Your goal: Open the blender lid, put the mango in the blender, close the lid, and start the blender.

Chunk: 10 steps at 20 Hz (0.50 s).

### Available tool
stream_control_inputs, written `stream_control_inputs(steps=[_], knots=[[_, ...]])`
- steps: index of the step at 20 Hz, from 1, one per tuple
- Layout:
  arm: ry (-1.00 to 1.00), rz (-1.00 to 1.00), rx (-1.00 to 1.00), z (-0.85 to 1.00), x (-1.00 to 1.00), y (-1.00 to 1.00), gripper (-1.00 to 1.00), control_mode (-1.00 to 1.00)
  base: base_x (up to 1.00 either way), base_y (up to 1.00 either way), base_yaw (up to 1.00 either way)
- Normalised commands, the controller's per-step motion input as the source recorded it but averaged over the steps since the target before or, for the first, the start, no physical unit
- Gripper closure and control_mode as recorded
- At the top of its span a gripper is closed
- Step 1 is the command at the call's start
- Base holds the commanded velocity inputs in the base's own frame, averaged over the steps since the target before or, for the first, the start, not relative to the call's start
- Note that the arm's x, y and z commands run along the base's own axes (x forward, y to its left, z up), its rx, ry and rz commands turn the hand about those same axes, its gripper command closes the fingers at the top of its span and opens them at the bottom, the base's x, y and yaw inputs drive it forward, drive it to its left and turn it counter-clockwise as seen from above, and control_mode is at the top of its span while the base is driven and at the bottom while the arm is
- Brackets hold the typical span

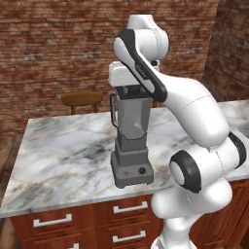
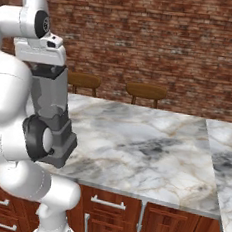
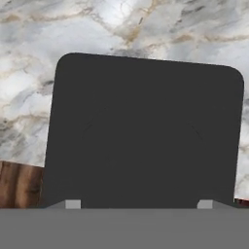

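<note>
Blender lid point(image 3: 146, 136) looks stiff, light and smooth; grip its opposite edges, directly under the end effector point(image 3: 138, 204), jaws apart.

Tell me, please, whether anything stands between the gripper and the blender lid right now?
Nothing visible does. The gripper sits directly above the black lid, which lies square on the blender, with only the marble counter and a strip of wood showing beyond it.
</note>
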Motion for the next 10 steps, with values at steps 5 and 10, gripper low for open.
stream_control_inputs(steps=[5, 10], knots=[[-0.04, 0.02, 0.0, -0.3, 0.13, 0.0, 1.0, -1.0, 0.0, 0.0, 0.0], [0.01, 0.0, 0.0, -0.03, 0.0, 0.0, 1.0, -1.0, 0.0, 0.0, 0.0]])
